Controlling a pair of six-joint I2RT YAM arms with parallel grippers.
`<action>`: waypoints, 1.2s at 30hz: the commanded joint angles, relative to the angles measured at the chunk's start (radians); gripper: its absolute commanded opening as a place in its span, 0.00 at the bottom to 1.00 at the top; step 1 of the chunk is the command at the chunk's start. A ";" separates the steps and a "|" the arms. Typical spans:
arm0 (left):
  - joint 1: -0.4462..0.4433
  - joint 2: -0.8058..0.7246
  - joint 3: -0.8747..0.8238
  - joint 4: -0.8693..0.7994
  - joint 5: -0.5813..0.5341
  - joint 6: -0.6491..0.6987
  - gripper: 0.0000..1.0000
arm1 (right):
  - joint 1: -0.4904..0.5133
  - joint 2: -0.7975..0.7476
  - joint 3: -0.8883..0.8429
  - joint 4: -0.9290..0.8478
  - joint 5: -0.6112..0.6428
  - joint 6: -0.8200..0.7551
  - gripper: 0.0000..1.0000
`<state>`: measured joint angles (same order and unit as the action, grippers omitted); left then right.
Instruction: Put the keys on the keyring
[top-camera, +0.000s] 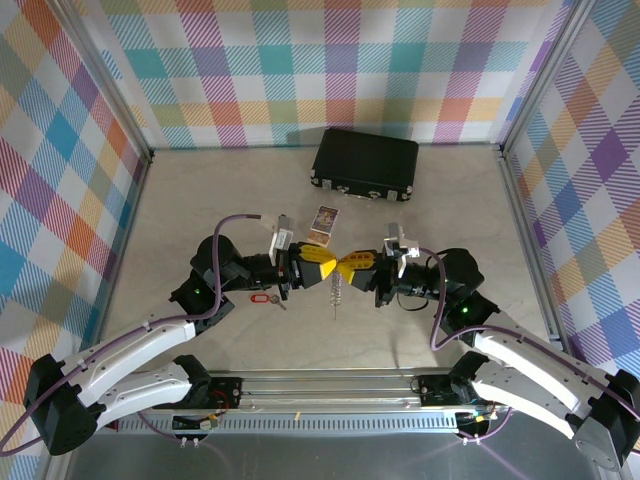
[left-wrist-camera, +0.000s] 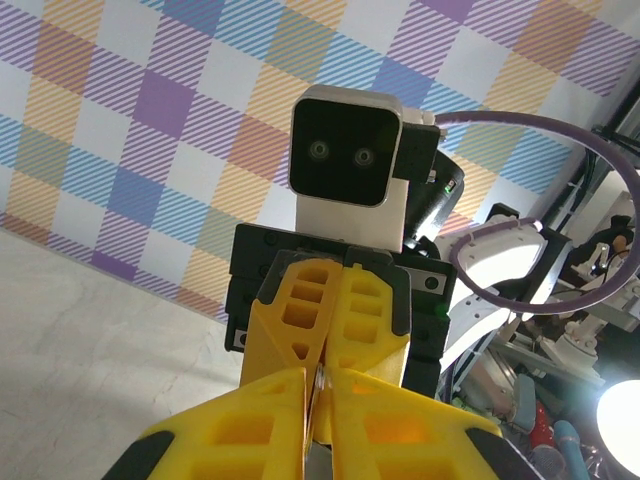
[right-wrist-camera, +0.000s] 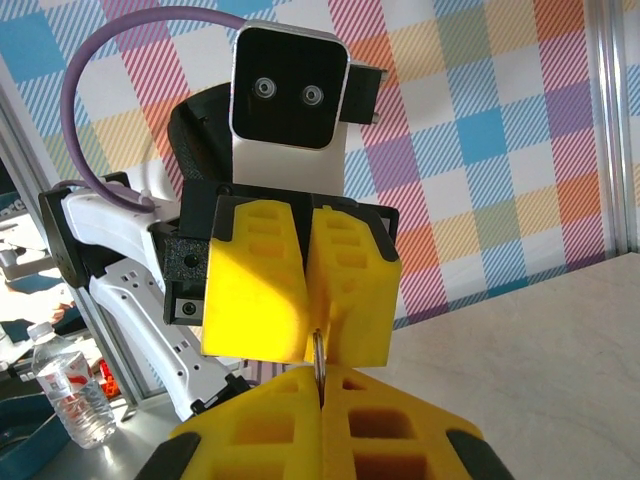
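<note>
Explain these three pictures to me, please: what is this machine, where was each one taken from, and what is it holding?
This is a robot: a left arm and a right arm bolted at the near edge of a table, each ending in a yellow two-finger claw. The wide picture looks down from above and behind them. The other two come from small cameras on the wrists, so each sees its own fingers below and the opposite claw facing it. In the middle, the left gripper and right gripper meet, both shut on a thin grey metal keyring, whose short chain dangles beneath. On the table lie a small silver key with a red oval tag, a small printed card and a black case.
</note>
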<state>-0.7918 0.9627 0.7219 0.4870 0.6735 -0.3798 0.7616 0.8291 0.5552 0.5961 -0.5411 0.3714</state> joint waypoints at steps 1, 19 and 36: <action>-0.009 -0.002 -0.019 0.060 0.043 -0.015 0.19 | 0.005 -0.010 -0.008 0.087 0.022 0.020 0.00; -0.009 0.016 -0.032 0.116 0.049 -0.041 0.20 | 0.005 -0.005 -0.031 0.151 0.043 0.049 0.00; -0.010 0.027 -0.045 0.131 0.033 -0.044 0.28 | 0.005 0.000 -0.036 0.178 0.043 0.058 0.00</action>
<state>-0.7918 0.9890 0.6811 0.5793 0.6910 -0.4255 0.7628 0.8303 0.5228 0.7086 -0.5076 0.4122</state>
